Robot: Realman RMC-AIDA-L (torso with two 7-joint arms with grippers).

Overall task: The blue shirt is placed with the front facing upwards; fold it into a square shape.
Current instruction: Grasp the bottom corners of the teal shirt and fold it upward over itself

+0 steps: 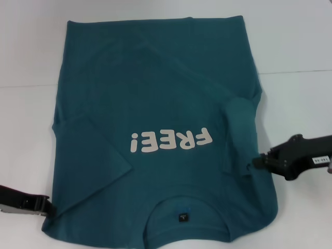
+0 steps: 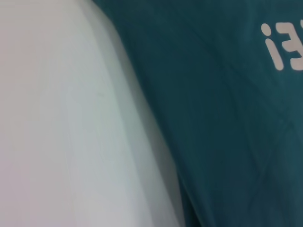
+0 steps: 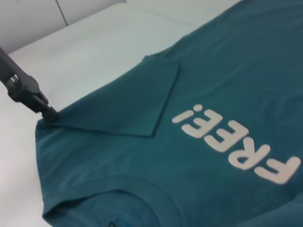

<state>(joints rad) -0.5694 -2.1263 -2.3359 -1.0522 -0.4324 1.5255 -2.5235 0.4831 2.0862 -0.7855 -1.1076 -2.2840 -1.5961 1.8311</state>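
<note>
Shirt first: I am seeing the blue shirt (image 1: pixel 155 104) lying front up across the middle of the head view, collar toward the bottom edge, both sleeves folded inward over the body. The left claw (image 1: pixel 45 206) is sitting at the lower left of the frame, touching the shirt's shoulder edge; the right claw (image 1: pixel 255 163) is meeting the folded sleeve at the right. Both claws are closed. The white counter (image 1: pixel 295 46) is lying beneath.

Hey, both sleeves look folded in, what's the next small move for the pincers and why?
Probably grip both shoulder edges. The left pincer and right pincer sit at the blue shirt near its collar end, sleeves already folded inward.
</note>
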